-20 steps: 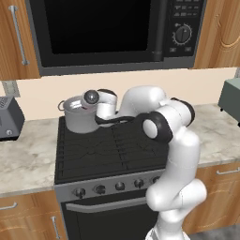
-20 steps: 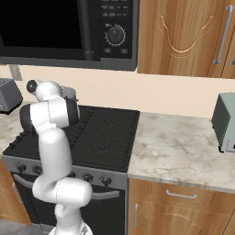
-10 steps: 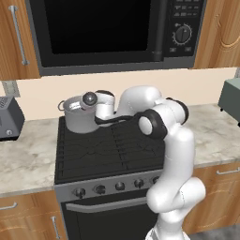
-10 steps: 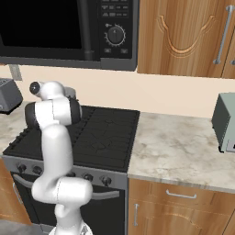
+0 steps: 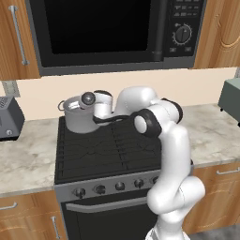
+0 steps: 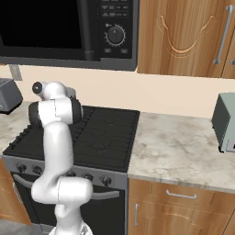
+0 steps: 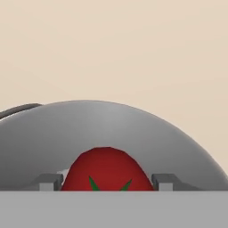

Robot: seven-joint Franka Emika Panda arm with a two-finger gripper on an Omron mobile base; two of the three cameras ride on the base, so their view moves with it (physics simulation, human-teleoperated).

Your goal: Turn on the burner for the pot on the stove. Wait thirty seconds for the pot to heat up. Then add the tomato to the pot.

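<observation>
Left base view, left to right: grey toaster (image 5: pixel 8 119) at the far left on the marble worktop (image 5: pixel 26 159); beside it the stove (image 5: pixel 105 150), black grates on top, a row of knobs (image 5: pixel 99 189) along the silver front strip; the pot (image 5: pixel 77 115) stands on the rear left burner, lidless, close to the wall; the gripper (image 5: pixel 90 104) hangs over the pot's open mouth, the white arm reaching back to it from the lower right; black microwave (image 5: pixel 112 33) above the stove; a second grey appliance (image 5: pixel 230 99) at the far right on the worktop.

Right base view: the arm's elbow (image 6: pixel 55 110) hides the pot; the stove (image 6: pixel 103 137) lies to its right, then bare worktop (image 6: pixel 183 151).

Hand view: the tomato (image 7: pixel 107 171) sits between the two light grey fingertips (image 7: pixel 50 181), jaws about half spread and closed on it; behind it the pot's (image 7: pixel 107 129) grey inner wall curves, one loop handle showing at the left edge.
</observation>
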